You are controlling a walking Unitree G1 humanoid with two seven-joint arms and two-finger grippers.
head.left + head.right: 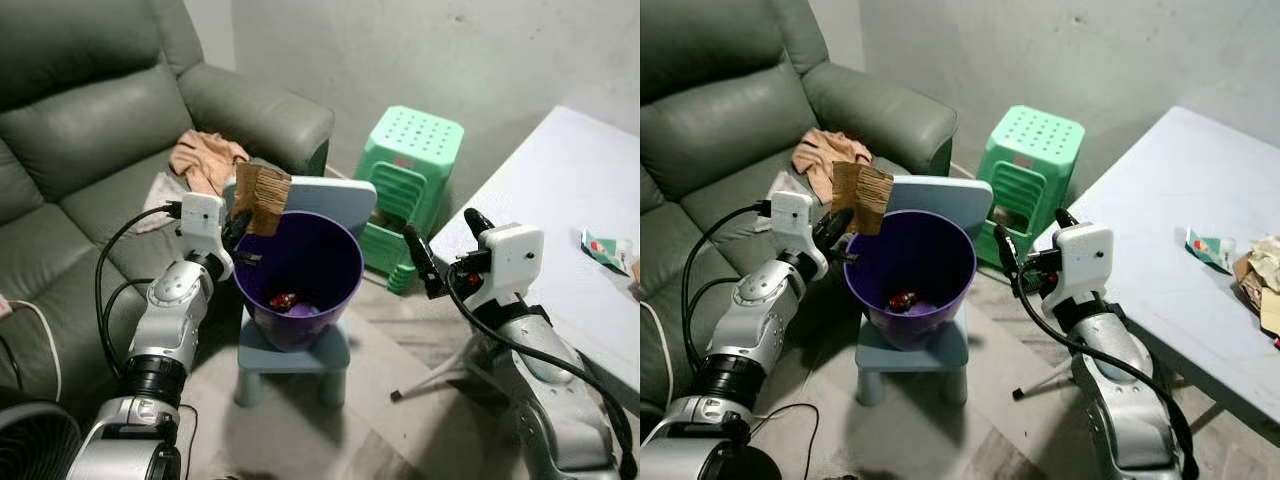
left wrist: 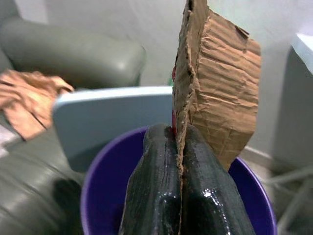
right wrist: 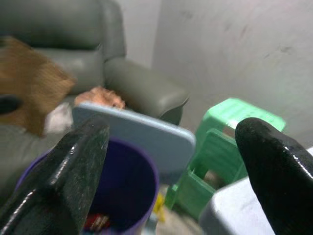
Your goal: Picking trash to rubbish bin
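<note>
Torn corrugated cardboard scrap (image 1: 262, 196), brown, creased, clenched upright in left gripper (image 1: 238, 226) jaws over purple bin (image 1: 300, 268); right gripper (image 1: 445, 252) jaws spread.

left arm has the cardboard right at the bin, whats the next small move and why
Probably ease the left gripper a little further over the purple bin, then open it. The cardboard piece, pinched between shut fingers, stands over the bin's near rim rather than its middle, so released now it might catch the edge. The right gripper hangs open beside the bin.

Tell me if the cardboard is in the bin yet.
Not yet: the cardboard is held above the purple bin's rim by the left gripper.
</note>
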